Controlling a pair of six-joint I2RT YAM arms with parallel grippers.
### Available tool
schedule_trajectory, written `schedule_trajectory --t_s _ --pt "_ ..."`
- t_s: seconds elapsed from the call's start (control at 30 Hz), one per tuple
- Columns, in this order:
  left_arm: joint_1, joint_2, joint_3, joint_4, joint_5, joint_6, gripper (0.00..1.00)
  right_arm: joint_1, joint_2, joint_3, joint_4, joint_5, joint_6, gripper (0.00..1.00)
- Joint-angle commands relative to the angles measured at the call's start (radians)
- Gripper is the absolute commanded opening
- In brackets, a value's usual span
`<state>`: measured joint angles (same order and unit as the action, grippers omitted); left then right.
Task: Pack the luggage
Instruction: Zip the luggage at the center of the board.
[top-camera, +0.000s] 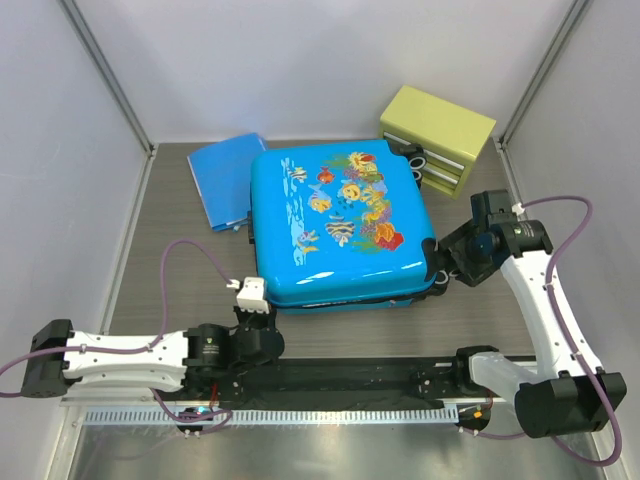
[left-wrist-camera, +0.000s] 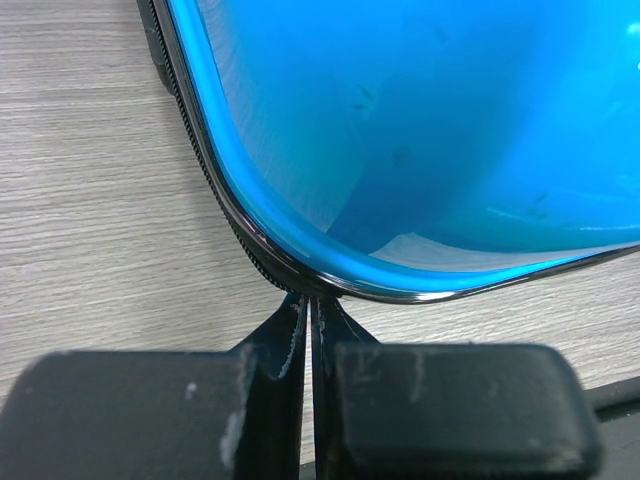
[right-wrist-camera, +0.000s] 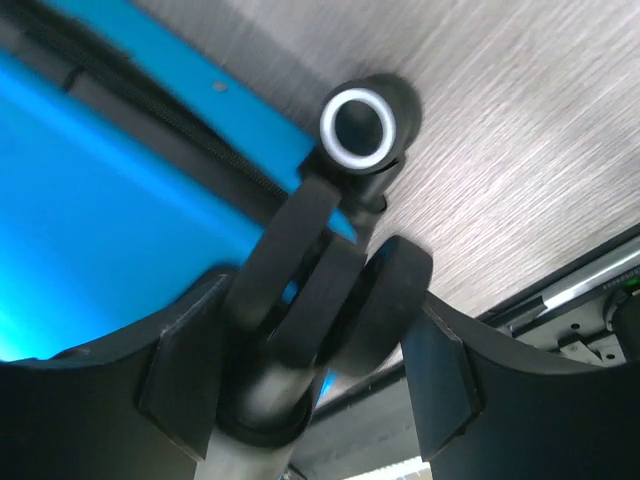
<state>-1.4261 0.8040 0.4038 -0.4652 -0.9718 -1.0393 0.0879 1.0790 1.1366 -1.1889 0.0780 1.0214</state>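
Wrist views show left hand (left-wrist-camera: 310, 306) pinched shut at luggage (left-wrist-camera: 420, 120) rim, right hand (right-wrist-camera: 315, 345) wide around wheel (right-wrist-camera: 388, 290).

glossy hard-plastic luggage (top-camera: 340, 225) – smooth, mirror-like; matt wood-grain table (top-camera: 190, 290) – faintly brushed.

No words, labels, brand marks or numbers can be read in any of the three views. The luggage (top-camera: 340, 225), at the centre of the overhead view, carries only pictures of cartoon fish, coral and sea plants on its blue lid. The close wrist views show plain blue shell and black parts with no legible marking.
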Motion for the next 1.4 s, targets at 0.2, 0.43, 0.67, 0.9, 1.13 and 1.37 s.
schedule_trajectory --t_s 0.2,0.43,0.67,0.9,1.13,1.37 --pt "0.004 -0.022 0.0 -0.041 -0.013 0.001 0.0 0.012 -0.028 -0.155 0.087 0.026 0.046 0.53" --pt "0.006 -0.049 0.0 -0.081 -0.028 -0.03 0.0 0.01 0.004 -0.062 0.098 0.135 -0.01 0.01" --pt "0.004 -0.062 0.012 -0.154 -0.057 -0.089 0.0 -0.143 0.022 -0.001 0.094 0.163 -0.132 0.01" --pt "0.004 -0.02 0.027 -0.176 -0.073 -0.116 0.0 -0.316 0.056 0.02 0.126 0.132 -0.238 0.01" --pt "0.021 0.004 0.023 -0.09 -0.065 -0.048 0.0 -0.393 0.081 0.014 0.16 0.121 -0.282 0.01" --pt "0.167 -0.032 -0.003 0.029 0.015 0.087 0.0 -0.427 0.105 0.035 0.164 0.106 -0.299 0.01"
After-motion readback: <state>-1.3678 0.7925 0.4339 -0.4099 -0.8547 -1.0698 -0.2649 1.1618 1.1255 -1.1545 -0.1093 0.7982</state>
